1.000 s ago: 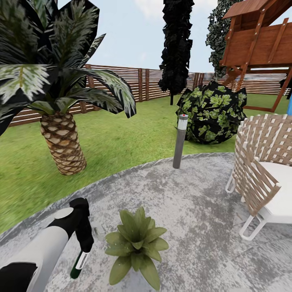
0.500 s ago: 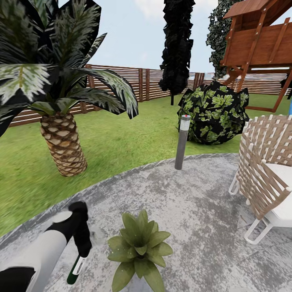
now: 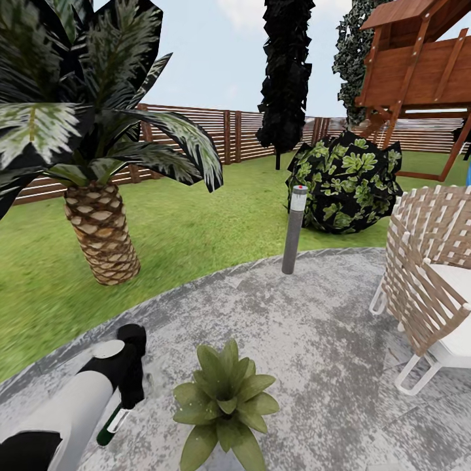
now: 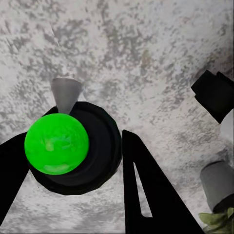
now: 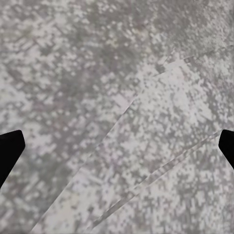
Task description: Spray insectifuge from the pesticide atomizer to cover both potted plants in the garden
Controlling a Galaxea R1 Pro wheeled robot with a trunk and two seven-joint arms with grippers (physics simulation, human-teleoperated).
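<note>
One potted plant (image 3: 224, 400) stands on the stone patio (image 3: 314, 327) directly ahead of me in the head view, a low rosette of broad pointed leaves; its pot is hidden under the foliage. My left gripper (image 3: 131, 386) hangs just beside it, on its left, fingers closed on the pesticide atomizer (image 3: 110, 422), which points down and slightly outward, dark green body and white band visible below the gripper. In the left wrist view the bottle sits between the two black fingers (image 4: 146, 195), seen end-on as a dark round disc carrying a bright green dome, with a small grey cone beside it that I take to be the nozzle. My right gripper (image 5: 117, 146) faces bare patio with its fingers spread wide and nothing between them. For the step in hand, I judge that the nozzle must be swung toward the rosette and kept close above the leaves, then swept across the whole crown so the insectifuge lands on every leaf, not the stone. Grip should stay firm, since the slim bottle could twist. Fine pale spray specks can be made out. No brand, label text or other writing is readable on the bottle or elsewhere.
</note>
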